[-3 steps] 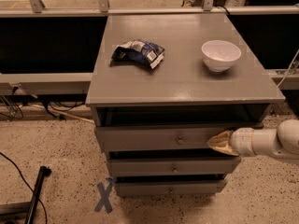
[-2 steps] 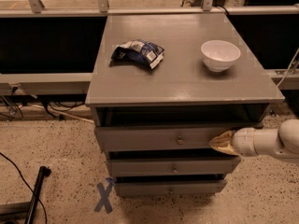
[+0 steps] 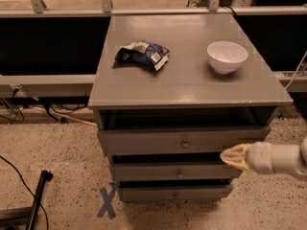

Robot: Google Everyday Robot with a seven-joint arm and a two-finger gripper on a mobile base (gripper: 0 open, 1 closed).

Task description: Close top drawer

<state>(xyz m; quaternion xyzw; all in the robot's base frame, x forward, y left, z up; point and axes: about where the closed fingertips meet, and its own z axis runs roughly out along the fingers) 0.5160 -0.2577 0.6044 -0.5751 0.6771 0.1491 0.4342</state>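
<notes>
The top drawer (image 3: 158,142) is the uppermost grey drawer of the cabinet, with a small round knob (image 3: 185,143) at the centre. It stands pulled out a little, with a dark gap above its front. My gripper (image 3: 233,157) comes in from the right on a white arm. Its tan fingertips are pressed together into a point, holding nothing. It sits in front of the lower right part of the drawer front; I cannot tell if it touches it.
On the cabinet top (image 3: 192,87) lie a blue chip bag (image 3: 141,54) and a white bowl (image 3: 227,56). Two lower drawers (image 3: 177,172) sit beneath. A blue tape X (image 3: 106,202) marks the floor; a black pole (image 3: 38,200) and cables lie at left.
My gripper has moved slightly down and to the right along the drawer front. The drawer looks unmoved.
</notes>
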